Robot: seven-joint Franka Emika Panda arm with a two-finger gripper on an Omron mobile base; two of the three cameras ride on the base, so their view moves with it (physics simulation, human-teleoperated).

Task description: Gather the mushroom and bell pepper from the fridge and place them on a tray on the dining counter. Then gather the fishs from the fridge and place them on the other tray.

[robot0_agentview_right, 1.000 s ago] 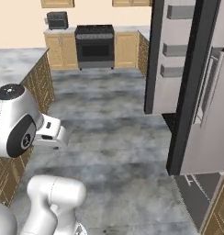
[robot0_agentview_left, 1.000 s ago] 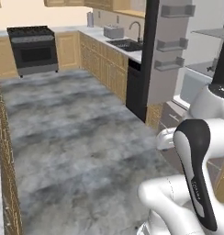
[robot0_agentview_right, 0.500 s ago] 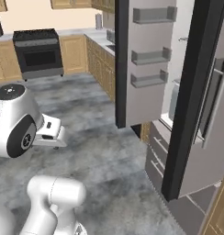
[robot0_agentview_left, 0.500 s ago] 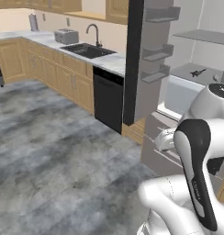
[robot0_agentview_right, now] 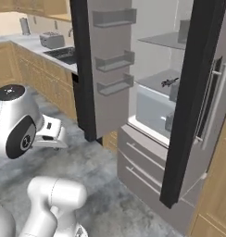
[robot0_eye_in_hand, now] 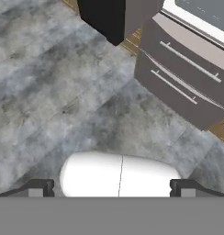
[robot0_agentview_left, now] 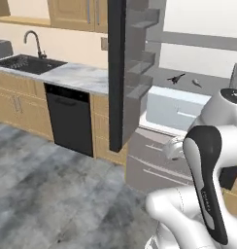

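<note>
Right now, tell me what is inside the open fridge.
Inside the fridge, two fishs lie on the middle shelf, above a clear drawer. The right door covers part of the interior; no mushroom or bell pepper can be made out.

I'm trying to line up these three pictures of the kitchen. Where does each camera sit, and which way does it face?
Left base view: behind the arm's left, facing the open fridge, dishwasher and sink; arm at lower right.
Right base view: behind the arm's right, facing the fridge; arm at lower left.
Hand view: on the hand, looking down past the open gripper at floor and fridge drawers.
Both base views share the fish shelf.
</note>
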